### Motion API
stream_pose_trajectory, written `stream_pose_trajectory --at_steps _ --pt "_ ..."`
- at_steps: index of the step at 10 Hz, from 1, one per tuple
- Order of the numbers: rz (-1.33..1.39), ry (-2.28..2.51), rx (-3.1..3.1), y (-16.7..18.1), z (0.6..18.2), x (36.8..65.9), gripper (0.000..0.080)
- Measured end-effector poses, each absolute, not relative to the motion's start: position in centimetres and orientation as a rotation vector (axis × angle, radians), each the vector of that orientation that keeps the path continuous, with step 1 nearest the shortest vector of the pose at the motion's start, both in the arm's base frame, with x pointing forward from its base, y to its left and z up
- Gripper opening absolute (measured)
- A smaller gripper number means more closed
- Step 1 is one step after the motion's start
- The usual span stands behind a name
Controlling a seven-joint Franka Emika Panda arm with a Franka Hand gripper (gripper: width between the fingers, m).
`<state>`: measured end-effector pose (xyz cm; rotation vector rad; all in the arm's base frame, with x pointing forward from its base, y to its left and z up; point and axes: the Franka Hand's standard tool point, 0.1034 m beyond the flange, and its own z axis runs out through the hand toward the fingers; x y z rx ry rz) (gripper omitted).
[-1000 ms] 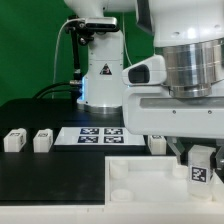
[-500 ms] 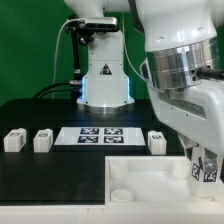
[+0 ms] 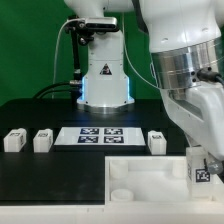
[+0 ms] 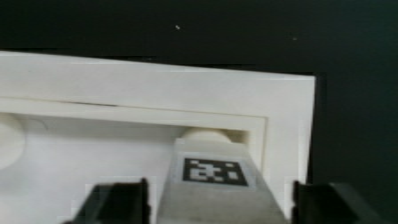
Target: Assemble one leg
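Note:
My gripper (image 3: 201, 160) is opening around a white leg (image 3: 203, 174) with a black-and-white tag, which stands in the right corner of the large white tray-like part (image 3: 135, 172). In the wrist view the leg (image 4: 215, 178) stands between my two dark fingers (image 4: 119, 202), in the tray part's corner (image 4: 160, 90) and close to a round socket (image 4: 217, 130). Three more legs stand on the black table: two at the exterior view's left (image 3: 14, 141) (image 3: 42, 141) and one right of the middle (image 3: 157, 142).
The marker board (image 3: 95, 135) lies flat on the table between the loose legs. The robot's white base (image 3: 103, 80) stands behind it. The tray part fills the front right of the table.
The wrist has turned and the arm has stayed in place. The leg stays in the tray part's right corner, at the same height.

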<state>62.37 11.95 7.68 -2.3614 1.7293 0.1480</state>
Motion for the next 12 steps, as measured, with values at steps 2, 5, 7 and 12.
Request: stream_pose_trajectory --at_steps 2,5,7,12 --pt "0.100 1.445 -2.565 12.1 7.5 62.2 0.0629" --pt "0.036 0.943 -2.800 12.0 7.5 62.2 0.0649" --pt "-0.004 0.526 -2.940 11.7 7.7 62.5 0.0648" --pt "-0.060 0.203 -3.018 11.5 7.4 63.2 0.0442"
